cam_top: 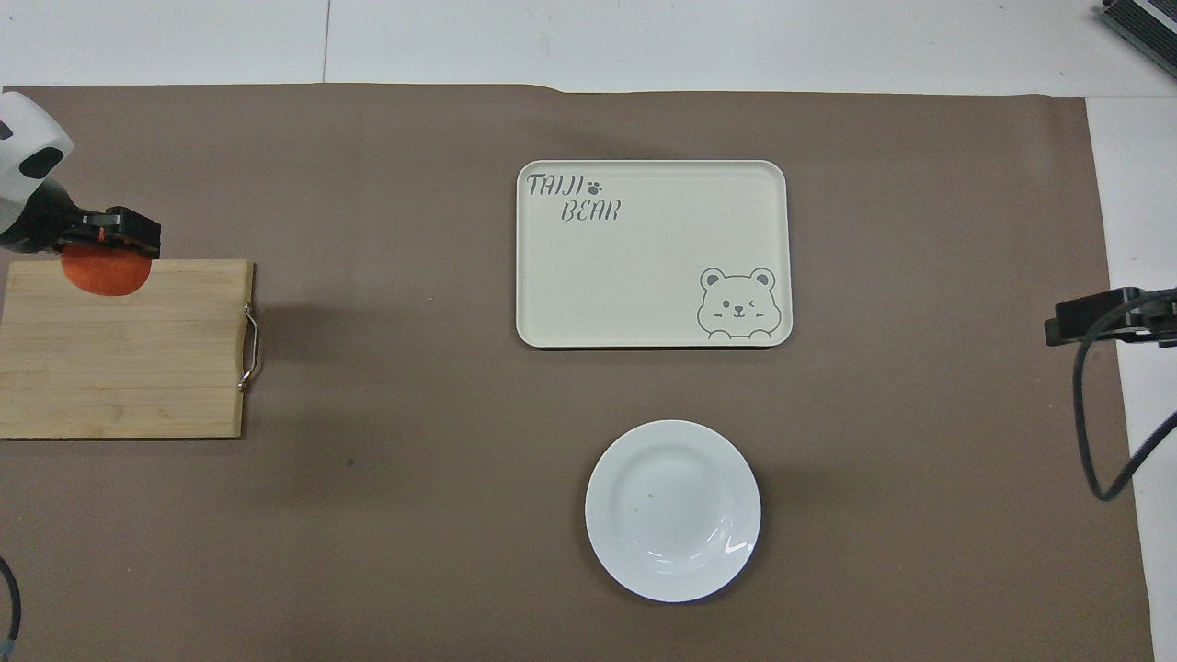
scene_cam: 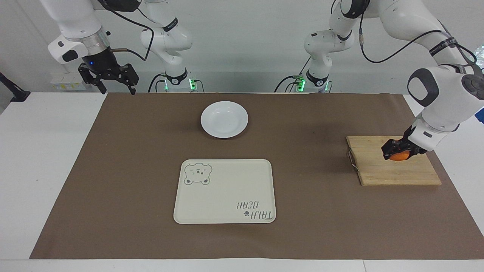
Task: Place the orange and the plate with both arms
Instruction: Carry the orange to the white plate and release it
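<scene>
The plate (scene_cam: 224, 119) sits nearest the robots, mid-table on the brown mat (scene_cam: 151, 151). The tray (scene_cam: 225, 191) lies farther out, at the plate's 6 o'clock in the facing view. At the left arm's end, the left gripper (scene_cam: 397, 153) pinches the orange (scene_cam: 400, 155) between its fingers, raised over the board (scene_cam: 393, 168); the fruit pokes out under the fingertips. The right gripper (scene_cam: 113, 85) waits with fingers spread above the mat's edge at the right arm's end.
</scene>
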You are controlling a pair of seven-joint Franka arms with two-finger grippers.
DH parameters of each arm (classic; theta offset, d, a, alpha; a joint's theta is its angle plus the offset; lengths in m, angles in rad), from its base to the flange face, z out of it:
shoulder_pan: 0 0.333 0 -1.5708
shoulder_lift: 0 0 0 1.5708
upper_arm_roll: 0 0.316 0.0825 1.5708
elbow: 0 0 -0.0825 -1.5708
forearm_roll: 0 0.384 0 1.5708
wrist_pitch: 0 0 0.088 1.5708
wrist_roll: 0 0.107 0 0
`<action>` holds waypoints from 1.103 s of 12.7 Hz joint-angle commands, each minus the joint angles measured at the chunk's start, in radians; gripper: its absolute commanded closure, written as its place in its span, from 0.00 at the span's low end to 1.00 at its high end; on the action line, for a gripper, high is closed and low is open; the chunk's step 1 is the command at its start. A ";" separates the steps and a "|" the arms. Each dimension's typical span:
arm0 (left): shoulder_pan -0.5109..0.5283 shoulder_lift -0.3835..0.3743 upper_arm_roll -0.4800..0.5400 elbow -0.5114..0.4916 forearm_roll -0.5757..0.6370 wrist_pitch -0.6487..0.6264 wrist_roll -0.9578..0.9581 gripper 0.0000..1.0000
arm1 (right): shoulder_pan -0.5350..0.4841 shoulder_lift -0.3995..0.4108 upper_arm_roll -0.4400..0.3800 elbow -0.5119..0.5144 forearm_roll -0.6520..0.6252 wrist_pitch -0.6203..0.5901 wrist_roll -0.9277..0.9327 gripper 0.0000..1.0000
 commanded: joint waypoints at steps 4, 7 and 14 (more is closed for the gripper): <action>-0.114 -0.105 0.009 0.010 0.013 -0.133 -0.154 1.00 | -0.004 -0.011 0.005 -0.006 -0.002 0.008 0.014 0.00; -0.214 -0.111 0.002 0.007 0.008 -0.130 -0.290 1.00 | -0.004 -0.011 0.005 -0.006 -0.002 0.008 0.014 0.00; -0.501 -0.128 -0.001 -0.070 0.004 -0.068 -0.619 1.00 | -0.004 -0.011 0.005 -0.006 -0.002 0.008 0.014 0.00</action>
